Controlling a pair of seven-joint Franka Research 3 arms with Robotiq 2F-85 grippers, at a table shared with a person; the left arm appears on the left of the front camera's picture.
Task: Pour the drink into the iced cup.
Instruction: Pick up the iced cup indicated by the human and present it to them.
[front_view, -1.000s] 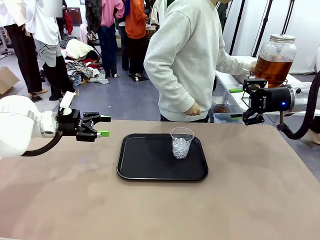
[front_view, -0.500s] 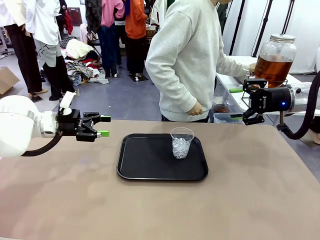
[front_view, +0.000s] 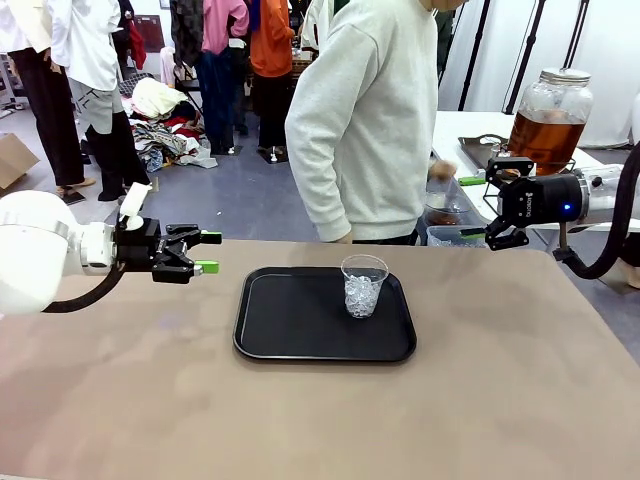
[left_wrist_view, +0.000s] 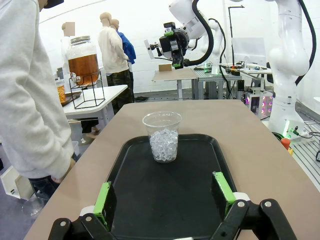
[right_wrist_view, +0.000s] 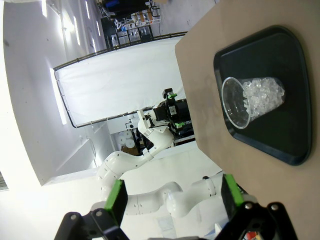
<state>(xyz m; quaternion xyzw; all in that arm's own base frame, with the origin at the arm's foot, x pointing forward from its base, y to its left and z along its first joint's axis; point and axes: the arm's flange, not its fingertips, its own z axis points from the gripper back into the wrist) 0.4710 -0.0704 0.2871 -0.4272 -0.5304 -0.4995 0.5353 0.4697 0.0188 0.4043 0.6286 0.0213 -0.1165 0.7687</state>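
The iced cup (front_view: 363, 285) is a clear plastic cup holding ice, upright at the back right of a black tray (front_view: 290, 330). The left wrist view shows the cup (left_wrist_view: 162, 136) straight ahead on the tray (left_wrist_view: 130, 200). In the right wrist view the cup (right_wrist_view: 252, 102) appears sideways. The drink, amber in a glass jar (front_view: 549, 118) with a metal lid, stands on a side table at the far right, and appears again (left_wrist_view: 83, 60) on a black wire stand. My left gripper (front_view: 208, 252) hovers open left of the tray. My right gripper (front_view: 471, 207) hangs open at the table's far right, in front of the jar.
A person in a light grey sweatshirt (front_view: 370, 120) stands at the far edge behind the tray, one hand (front_view: 438, 170) over the white side table (front_view: 470, 130). Containers sit below that table. Other people and a clothes pile (front_view: 165, 125) are farther back.
The person's hand has left the jar and drawn back toward the body; the body has turned slightly. Both grippers and the cup stay where they were.
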